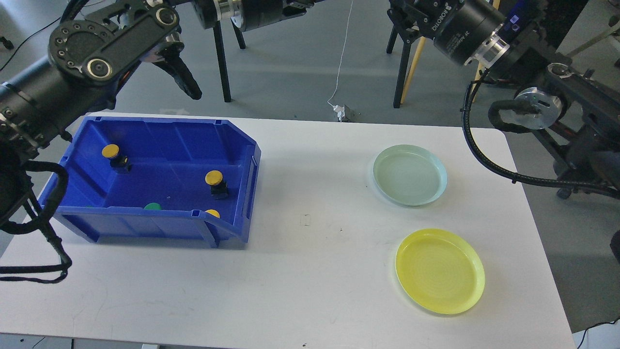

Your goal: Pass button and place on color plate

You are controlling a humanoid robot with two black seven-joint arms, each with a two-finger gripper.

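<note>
Three yellow buttons sit in the blue bin (231, 135): one at the back left (111, 151), one at the middle right (214, 178), and one half hidden behind the front wall (212, 213). A green button (153, 206) lies by the front wall. A pale green plate (410, 174) and a yellow plate (440, 271) lie empty on the right. My left gripper (180, 72) reaches past the top edge; none of its fingers show. My right gripper (404, 17) is high at the top edge, its fingers cut off.
The white table (310, 271) holds the bin and the plates. Chair legs (223, 63) and a white cable (341, 58) stand on the floor behind it. My right arm's black hose (484, 155) hangs over the table's right edge.
</note>
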